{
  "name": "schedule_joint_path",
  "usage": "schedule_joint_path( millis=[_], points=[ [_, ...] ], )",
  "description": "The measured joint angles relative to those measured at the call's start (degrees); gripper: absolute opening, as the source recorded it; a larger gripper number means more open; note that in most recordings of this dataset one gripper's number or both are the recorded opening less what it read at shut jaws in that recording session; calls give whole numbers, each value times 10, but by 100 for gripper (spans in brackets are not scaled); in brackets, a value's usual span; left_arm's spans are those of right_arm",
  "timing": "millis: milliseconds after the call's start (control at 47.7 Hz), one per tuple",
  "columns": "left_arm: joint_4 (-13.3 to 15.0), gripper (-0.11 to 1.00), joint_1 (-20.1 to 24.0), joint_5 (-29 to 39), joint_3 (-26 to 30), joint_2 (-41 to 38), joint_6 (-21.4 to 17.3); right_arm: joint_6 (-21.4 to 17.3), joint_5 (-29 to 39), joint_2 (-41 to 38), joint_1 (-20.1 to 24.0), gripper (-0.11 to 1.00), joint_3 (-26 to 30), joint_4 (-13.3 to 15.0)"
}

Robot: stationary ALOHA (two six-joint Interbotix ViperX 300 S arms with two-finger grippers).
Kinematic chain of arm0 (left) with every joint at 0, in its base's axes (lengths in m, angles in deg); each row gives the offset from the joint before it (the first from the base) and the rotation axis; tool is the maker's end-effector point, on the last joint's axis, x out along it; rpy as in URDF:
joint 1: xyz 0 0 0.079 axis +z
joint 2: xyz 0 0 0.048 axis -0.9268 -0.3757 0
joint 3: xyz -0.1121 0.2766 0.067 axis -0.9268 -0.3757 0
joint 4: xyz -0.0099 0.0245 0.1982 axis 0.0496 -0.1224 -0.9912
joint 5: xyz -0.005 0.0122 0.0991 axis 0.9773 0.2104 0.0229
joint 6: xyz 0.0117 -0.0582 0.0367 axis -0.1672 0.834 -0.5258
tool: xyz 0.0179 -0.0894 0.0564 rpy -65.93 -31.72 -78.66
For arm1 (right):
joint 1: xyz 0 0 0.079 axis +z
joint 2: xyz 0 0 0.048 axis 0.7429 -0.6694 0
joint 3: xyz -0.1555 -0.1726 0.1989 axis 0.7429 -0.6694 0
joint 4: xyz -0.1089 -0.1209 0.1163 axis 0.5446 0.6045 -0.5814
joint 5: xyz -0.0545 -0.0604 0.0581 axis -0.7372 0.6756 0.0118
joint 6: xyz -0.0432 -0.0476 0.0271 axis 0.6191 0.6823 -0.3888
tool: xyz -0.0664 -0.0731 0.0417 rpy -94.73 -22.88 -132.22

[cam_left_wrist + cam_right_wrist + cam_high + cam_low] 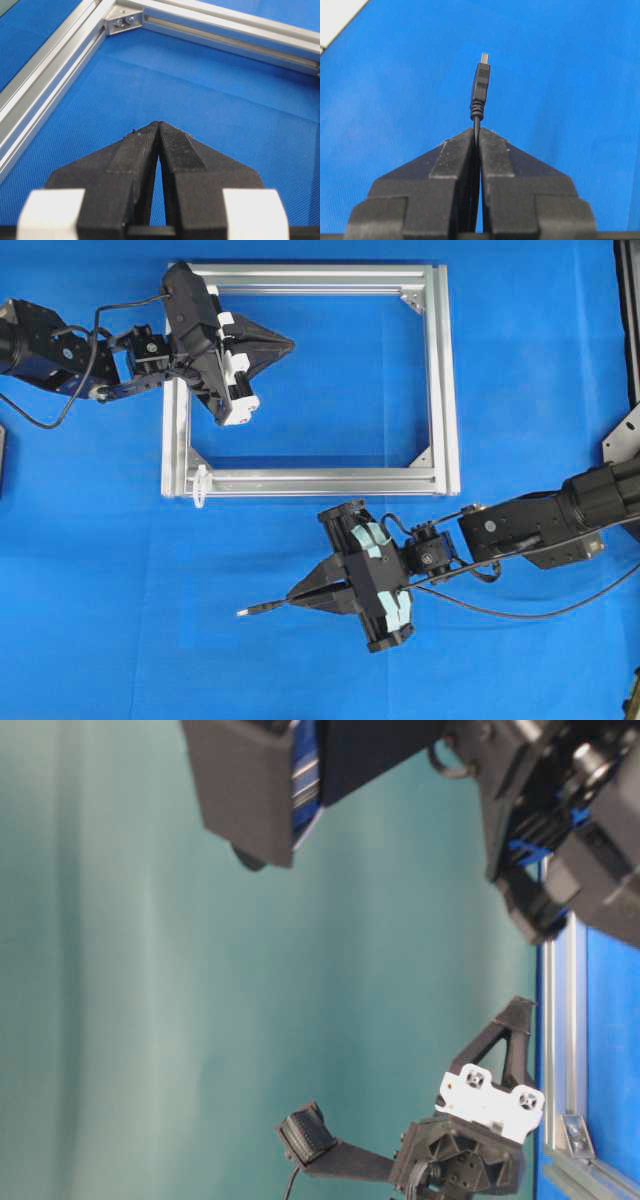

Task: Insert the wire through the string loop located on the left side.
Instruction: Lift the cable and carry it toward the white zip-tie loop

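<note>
Holding the wire [262, 608] just behind its plug, the right gripper [300, 596] has its jaws clamped on it, well below the frame [442, 370]; the loop [200, 486] at the frame's lower-left corner is unthreaded; left gripper [285, 342] pressed together, empty, inside the frame

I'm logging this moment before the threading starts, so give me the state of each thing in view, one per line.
wire: clamped in the right gripper, plug end sticking out past the jaws, not yet threaded.
string loop: on the frame's lower left corner, nothing through it.
right gripper: shut on the wire, outside the frame.
left gripper: shut, holding nothing, over the frame's inside.
aluminium frame: flat on the blue surface.
</note>
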Motion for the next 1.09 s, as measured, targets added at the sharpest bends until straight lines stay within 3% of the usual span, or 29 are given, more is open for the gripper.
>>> schedule_joint_path(
  millis=[545, 1090],
  points=[
    [0, 0, 0, 0, -6, 11, 0, -1, -18, 30, -8, 0, -54, -5],
    [0, 0, -4, 0, -9, 12, 0, 4, -19, 48, -117, 0, -83, -5]
  ],
)
